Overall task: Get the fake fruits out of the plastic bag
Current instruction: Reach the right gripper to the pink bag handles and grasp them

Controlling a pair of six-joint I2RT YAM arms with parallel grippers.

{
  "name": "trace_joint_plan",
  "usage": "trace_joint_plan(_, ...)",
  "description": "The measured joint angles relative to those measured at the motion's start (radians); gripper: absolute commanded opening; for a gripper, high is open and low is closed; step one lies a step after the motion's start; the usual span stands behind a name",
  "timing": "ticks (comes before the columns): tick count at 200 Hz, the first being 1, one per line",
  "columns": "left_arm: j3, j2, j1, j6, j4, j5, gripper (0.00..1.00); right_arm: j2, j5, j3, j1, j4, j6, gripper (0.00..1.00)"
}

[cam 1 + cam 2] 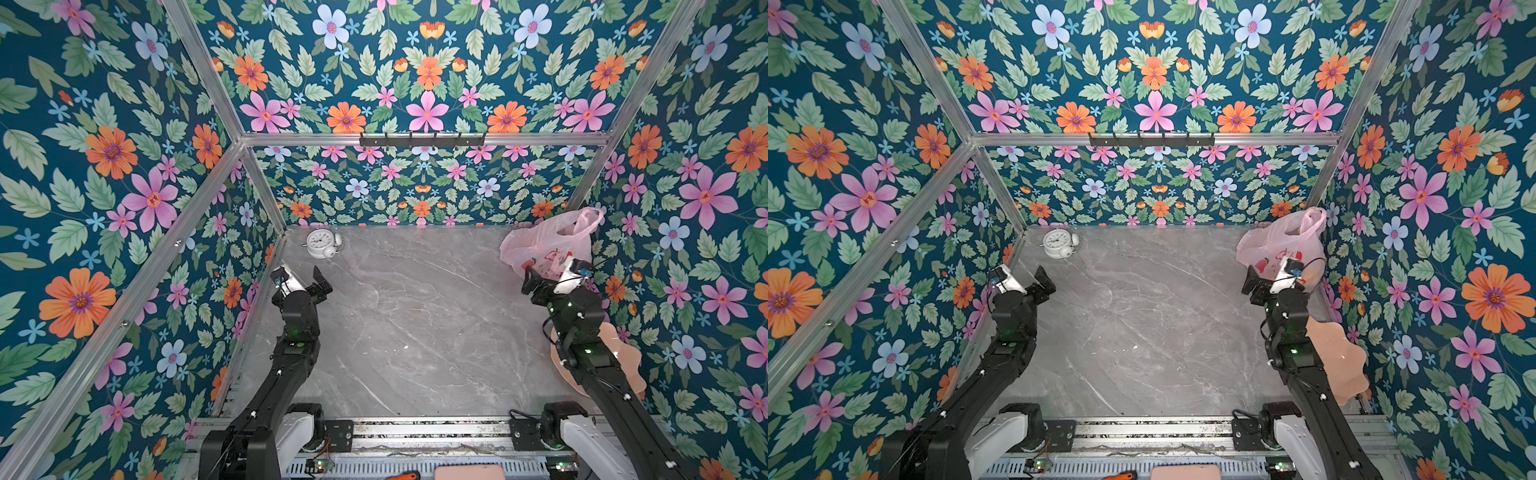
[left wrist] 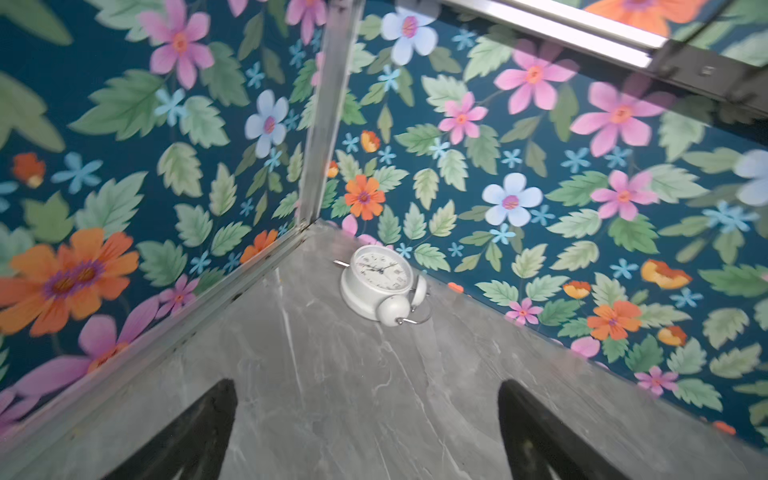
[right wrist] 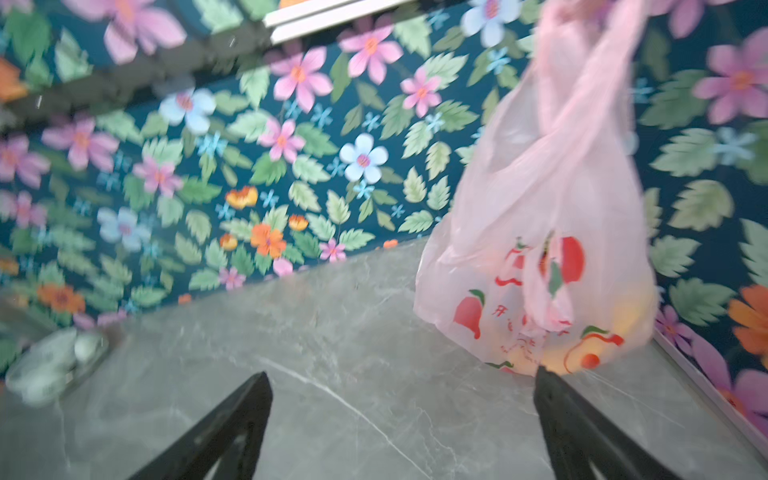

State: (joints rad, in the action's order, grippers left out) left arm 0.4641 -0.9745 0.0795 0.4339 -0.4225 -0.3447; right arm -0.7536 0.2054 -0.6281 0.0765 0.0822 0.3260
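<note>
We find the grey marble table (image 1: 415,316) bounded by floral walls at the far edge and on both sides, with a metal rail along the near edge. The middle of the table lies bare between the two arms. A white alarm clock (image 1: 323,244) lies on its back in the far left corner. A scalloped peach-pink bowl (image 1: 623,353) sits at the right edge, partly under the right arm.

The plastic bag (image 1: 548,245) stands in the far right corner, close against the right wall. It is thin, translucent pink and crinkled, with red fruit prints low on its side and one handle loop rising upright. Its lower part bulges on the table.

The left gripper (image 2: 368,386) hangs over the left side with its jaws spread wide and nothing between them, aimed towards the clock. The right gripper (image 3: 402,372) is likewise spread and empty, just beside the bag.

The right wrist view alone shows the fake fruits (image 3: 629,316) as yellow and orange shapes through the film; we cannot tell which pieces they are. There, one fingertip (image 3: 557,399) meets the bag's lower edge; contact cannot be confirmed. The top views alone show the bowl. The left wrist view gives the clock face sharply, while the right wrist view shows it blurred.
</note>
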Motion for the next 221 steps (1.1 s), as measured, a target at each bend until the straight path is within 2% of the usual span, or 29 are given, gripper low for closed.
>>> trace_joint_plan(29, 0.002, 0.019, -0.001, 0.089, 0.164, -0.005, 1.0, 0.002, 0.058, -0.108, -0.021, -0.167, 0.082, 0.99)
trace_joint_plan(69, -0.054, -0.019, 0.011, 0.084, 0.169, 0.194, 1.0, -0.078, 0.107, -0.113, -0.031, -0.194, 0.091, 0.99)
trace_joint_plan(95, -0.114, -0.05, 0.02, 0.077, 0.132, 0.277, 1.0, -0.19, 0.177, -0.111, -0.059, -0.09, 0.057, 0.97)
trace_joint_plan(127, -0.128, -0.036, 0.044, 0.055, 0.056, 0.323, 1.0, -0.326, 0.223, -0.11, -0.1, 0.098, -0.008, 0.95)
trace_joint_plan(177, -0.163, -0.011, 0.064, 0.033, -0.008, 0.327, 1.0, -0.504, 0.232, -0.138, -0.117, 0.393, -0.134, 0.93)
trace_joint_plan(221, -0.18, -0.015, 0.071, 0.026, -0.043, 0.327, 1.0, -0.645, 0.245, -0.177, -0.137, 0.568, -0.208, 0.91)
